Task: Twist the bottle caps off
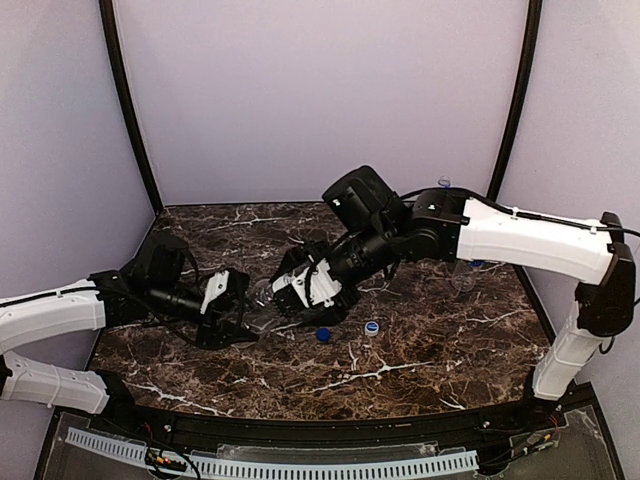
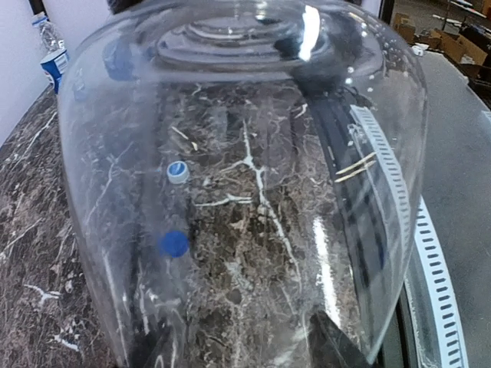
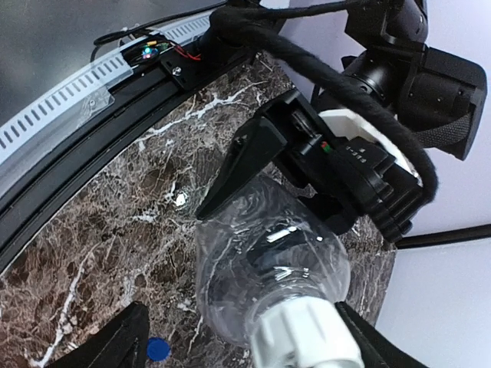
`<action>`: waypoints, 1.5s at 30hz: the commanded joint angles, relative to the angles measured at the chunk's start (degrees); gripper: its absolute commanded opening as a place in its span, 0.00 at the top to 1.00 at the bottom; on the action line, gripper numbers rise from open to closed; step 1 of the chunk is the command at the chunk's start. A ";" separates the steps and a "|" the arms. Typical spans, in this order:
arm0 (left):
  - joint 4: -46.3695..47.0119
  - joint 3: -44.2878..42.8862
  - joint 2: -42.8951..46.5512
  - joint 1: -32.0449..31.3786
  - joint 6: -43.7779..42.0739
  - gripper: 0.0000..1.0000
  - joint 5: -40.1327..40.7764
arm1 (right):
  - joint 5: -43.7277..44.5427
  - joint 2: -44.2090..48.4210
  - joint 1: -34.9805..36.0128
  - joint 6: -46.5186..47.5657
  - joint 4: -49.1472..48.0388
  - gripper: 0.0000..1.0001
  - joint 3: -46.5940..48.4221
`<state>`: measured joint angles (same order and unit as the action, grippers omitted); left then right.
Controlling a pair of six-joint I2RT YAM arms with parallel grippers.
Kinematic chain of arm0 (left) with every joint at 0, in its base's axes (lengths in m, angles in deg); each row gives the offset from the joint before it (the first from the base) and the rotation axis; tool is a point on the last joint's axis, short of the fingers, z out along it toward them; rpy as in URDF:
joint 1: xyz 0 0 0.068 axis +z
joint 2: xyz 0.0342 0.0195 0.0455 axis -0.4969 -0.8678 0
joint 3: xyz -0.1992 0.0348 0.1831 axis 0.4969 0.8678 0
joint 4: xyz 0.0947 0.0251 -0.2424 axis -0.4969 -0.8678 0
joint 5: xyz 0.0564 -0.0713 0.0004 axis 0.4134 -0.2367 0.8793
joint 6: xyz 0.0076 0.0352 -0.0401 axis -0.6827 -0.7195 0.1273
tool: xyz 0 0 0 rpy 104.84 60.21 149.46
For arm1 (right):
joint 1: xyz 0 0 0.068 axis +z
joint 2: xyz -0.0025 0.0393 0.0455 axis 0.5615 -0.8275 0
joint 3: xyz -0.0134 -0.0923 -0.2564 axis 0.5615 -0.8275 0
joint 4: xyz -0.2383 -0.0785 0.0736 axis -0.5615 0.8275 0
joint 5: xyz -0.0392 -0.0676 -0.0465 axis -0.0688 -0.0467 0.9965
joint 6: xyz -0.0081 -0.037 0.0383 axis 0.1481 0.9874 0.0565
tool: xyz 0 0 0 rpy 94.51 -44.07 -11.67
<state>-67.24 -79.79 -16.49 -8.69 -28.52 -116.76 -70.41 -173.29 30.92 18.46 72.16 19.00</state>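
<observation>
The dark marble table [image 1: 420, 370] is spanned by both arms, which are brought together near its middle. An unlabelled bottle [image 3: 261, 261] is held roughly level between them. It is clamped at its base end by the left gripper [image 1: 240, 318], whose black fingers are pressed along its sides. The neck end, with a white cap [image 3: 307, 337] screwed on, is pointed at the right gripper [image 3: 242, 345]. That gripper is spread wide, one finger on each side of the cap and the left-hand one well apart from it (no grasp is seen). A labelled bottle [image 2: 52, 61] is stood upright on the right-hand part of the table. Two loose caps are seen on the marble just in front of the grippers: a dark blue cap [image 1: 323, 334] and, near it, a pale blue-and-white cap [image 1: 372, 327].
</observation>
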 commanded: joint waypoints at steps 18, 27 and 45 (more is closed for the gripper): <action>25.90 5.25 0.97 0.16 0.37 0.55 30.84 | 6.46 -3.68 -8.74 -75.28 -13.37 0.24 9.37; 26.19 5.88 1.32 0.16 0.12 0.55 30.55 | 0.21 -6.26 -8.74 -79.07 -9.93 0.30 9.88; 13.88 3.69 2.44 0.17 -0.06 0.55 10.91 | -15.08 -6.10 -4.87 -48.04 2.75 1.00 10.13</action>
<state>-45.76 -74.31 -15.85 -8.34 -27.88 -91.01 -74.52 -180.59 22.22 -50.49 66.23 29.88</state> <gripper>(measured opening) 0.540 0.275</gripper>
